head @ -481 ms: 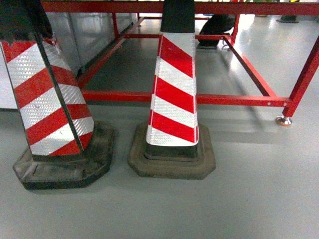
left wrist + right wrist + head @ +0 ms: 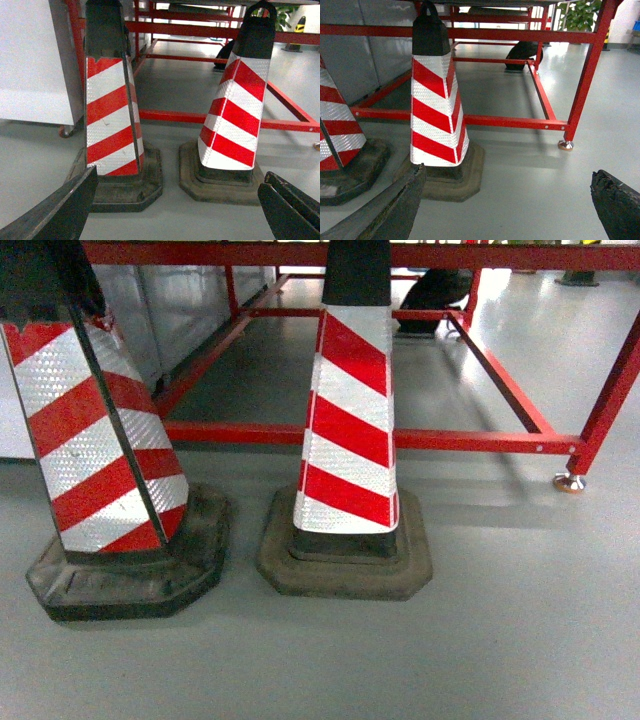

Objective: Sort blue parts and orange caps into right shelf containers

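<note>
No blue parts, orange caps or right shelf containers show in any view. My left gripper (image 2: pixel 177 202) is open, low over the grey floor, its dark fingers (image 2: pixel 65 207) wide apart with nothing between them. My right gripper (image 2: pixel 512 200) is open too, also above bare floor and holding nothing. Neither gripper appears in the head view.
Two red-and-white striped cones stand close ahead on black bases, one at the left (image 2: pixel 95 450) and one in the middle (image 2: pixel 348 430). Behind them runs a red metal frame (image 2: pixel 440 440) with a foot (image 2: pixel 570 481) at the right. A grey cabinet (image 2: pixel 35 65) stands left.
</note>
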Robot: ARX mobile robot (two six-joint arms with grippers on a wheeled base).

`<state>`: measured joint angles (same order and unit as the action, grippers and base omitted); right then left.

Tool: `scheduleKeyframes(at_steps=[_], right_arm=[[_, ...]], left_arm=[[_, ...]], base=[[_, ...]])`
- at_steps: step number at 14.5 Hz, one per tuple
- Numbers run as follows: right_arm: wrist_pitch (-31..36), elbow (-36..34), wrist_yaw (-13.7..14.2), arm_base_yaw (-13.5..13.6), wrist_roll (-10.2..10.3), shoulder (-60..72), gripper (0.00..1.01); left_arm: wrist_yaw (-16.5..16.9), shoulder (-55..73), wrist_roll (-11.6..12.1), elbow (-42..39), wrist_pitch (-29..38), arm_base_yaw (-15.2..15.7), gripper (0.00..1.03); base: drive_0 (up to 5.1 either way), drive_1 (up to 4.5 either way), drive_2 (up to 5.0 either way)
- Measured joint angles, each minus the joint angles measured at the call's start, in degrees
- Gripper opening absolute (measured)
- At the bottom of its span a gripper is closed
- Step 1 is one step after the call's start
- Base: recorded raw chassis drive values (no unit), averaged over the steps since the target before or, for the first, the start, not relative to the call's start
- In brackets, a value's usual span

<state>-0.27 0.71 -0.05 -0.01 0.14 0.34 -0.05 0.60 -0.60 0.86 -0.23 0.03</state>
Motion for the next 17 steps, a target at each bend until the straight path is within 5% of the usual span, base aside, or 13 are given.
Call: scheduleKeyframes(at_steps=[17], right_arm=[[0.0,0.0,0.0,0.0,0.0,0.0,0.98]], left_arm=[[0.0,0.0,0.0,0.0,0.0,0.0,0.98]], base=[[0.0,0.0,0.0]])
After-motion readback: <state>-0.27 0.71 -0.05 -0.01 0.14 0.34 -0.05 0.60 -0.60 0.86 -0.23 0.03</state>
